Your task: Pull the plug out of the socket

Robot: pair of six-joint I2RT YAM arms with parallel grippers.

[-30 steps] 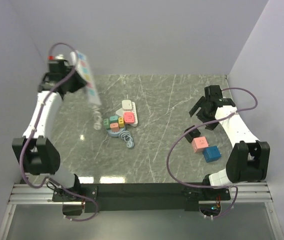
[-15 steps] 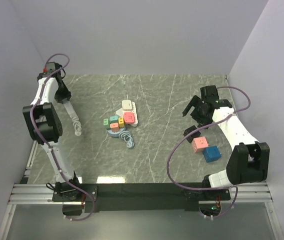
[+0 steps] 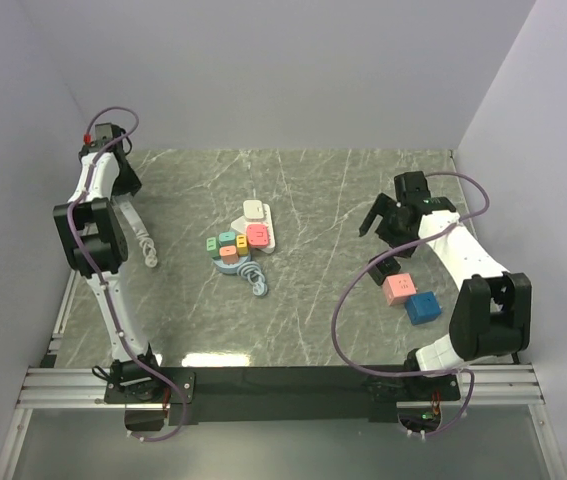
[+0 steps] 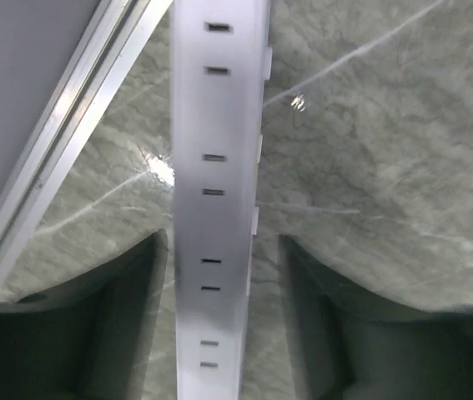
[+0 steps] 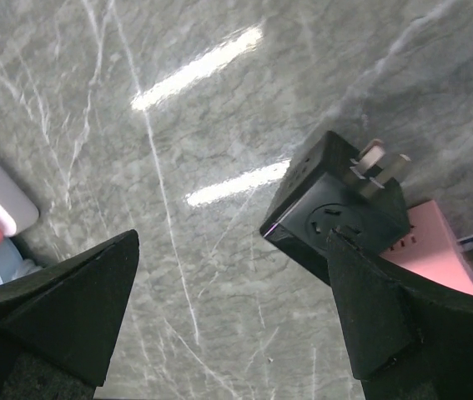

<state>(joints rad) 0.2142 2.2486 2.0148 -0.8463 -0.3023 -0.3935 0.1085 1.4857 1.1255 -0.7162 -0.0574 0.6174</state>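
Observation:
A long white power strip (image 4: 215, 208) with empty slots lies on the marble table at the far left, and it also shows in the top view (image 3: 143, 238). My left gripper (image 4: 222, 242) straddles it, jaws open with a gap on each side; in the top view the gripper (image 3: 126, 198) is at the strip's far end. My right gripper (image 5: 232, 242) is wide open and empty above the table (image 5: 219, 317). A black plug adapter (image 5: 336, 208) with metal prongs lies just by its right finger (image 5: 378, 317), and also shows in the top view (image 3: 383, 268).
A white socket block (image 3: 261, 222) with several coloured plugs (image 3: 229, 245) and a coiled pale cable (image 3: 254, 279) sits mid-table. A pink cube (image 3: 399, 289) and a blue cube (image 3: 424, 307) lie near the black adapter. Walls enclose the left, back and right.
The left arm brought the power strip down from the air to the table at the far left and swung left. The right gripper shifted slightly left.

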